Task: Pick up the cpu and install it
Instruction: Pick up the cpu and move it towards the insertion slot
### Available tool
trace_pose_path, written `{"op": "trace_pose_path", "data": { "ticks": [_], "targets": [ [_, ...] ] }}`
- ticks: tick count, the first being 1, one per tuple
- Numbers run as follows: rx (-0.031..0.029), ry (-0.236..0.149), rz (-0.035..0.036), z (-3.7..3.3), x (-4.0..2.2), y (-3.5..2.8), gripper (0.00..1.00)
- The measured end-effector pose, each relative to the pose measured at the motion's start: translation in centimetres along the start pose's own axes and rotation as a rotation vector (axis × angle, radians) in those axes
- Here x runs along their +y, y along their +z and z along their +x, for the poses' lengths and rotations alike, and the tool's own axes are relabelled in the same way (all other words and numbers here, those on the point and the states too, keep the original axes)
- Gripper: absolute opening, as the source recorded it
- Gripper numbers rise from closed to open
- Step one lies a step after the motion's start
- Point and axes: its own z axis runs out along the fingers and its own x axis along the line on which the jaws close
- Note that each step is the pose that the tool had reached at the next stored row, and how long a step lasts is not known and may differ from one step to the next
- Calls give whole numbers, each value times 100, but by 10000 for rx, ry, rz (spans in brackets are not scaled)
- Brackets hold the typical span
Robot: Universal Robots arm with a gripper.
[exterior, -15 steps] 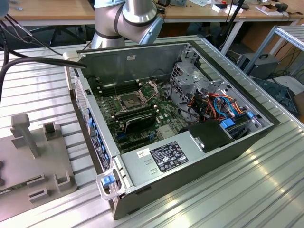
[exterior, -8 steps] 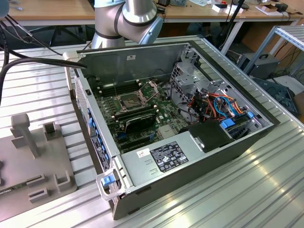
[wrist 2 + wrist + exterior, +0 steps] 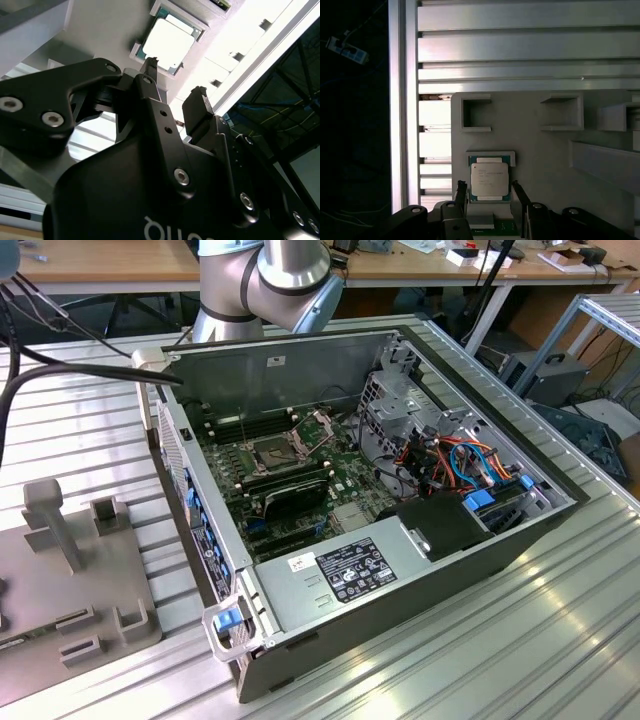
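Note:
The cpu [image 3: 490, 176] is a small square chip with a dull silver top and a green rim. It lies flat in a shallow grey holder on a grey fixture plate [image 3: 540, 150]. My gripper [image 3: 489, 187] hovers over it, open, with one black finger [image 3: 461, 192] on each side of the chip and nothing between them. In the second wrist view the cpu [image 3: 167, 40] lies just beyond the gripper [image 3: 175, 77]. The exterior view shows the open computer case [image 3: 400, 570], where the dark socket [image 3: 272, 452] sits on the motherboard with its metal frame raised.
The fixture plate [image 3: 60, 580] with raised grey brackets lies on the ribbed aluminium table [image 3: 560, 640], at the exterior view's left of the case. A black graphics card [image 3: 290, 490], a drive cage [image 3: 400, 400] and coloured cables [image 3: 470, 465] crowd the case. The arm's base [image 3: 265, 285] stands behind it.

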Motion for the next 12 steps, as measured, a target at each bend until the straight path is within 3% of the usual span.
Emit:
{"op": "trace_pose_path", "data": {
  "ticks": [12],
  "targets": [
    [1,0,0,-1,-1,22,48]
  ]
}}
